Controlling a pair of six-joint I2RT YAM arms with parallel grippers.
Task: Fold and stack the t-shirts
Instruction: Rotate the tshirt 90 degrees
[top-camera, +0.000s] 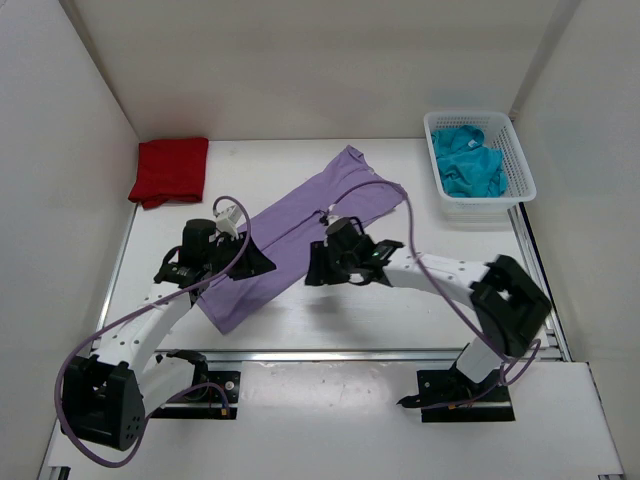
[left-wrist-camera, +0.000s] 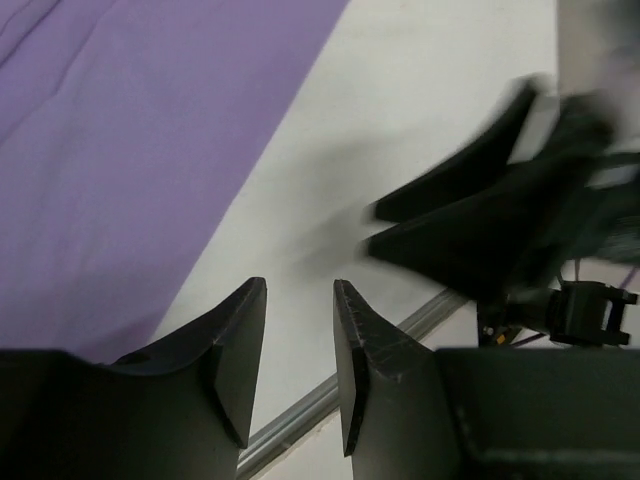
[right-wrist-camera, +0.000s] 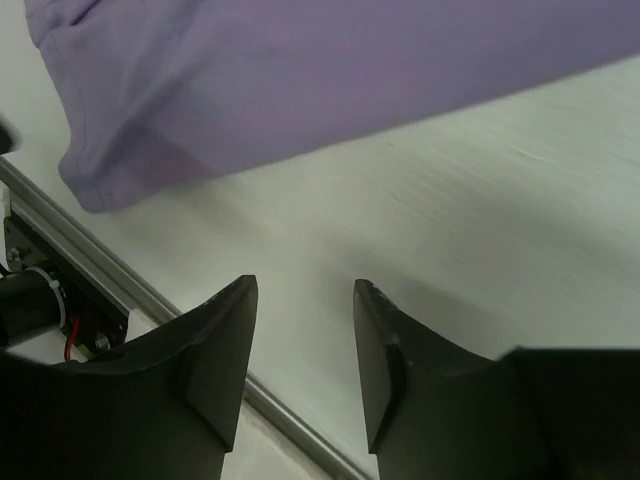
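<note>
Lavender shirt edge lies beside gaping left claw and right claw.

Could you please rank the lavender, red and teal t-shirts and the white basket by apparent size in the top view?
1. lavender t-shirt, spread out
2. white basket
3. red t-shirt and teal t-shirt: about alike, not ranked; the teal one lies bunched in the basket

T-shirts: three, red t-shirt, lavender t-shirt, teal t-shirt (the last inside the basket)
Baskets: one
Arms: two, left arm, right arm
Grippers: two, left gripper, right gripper
</note>
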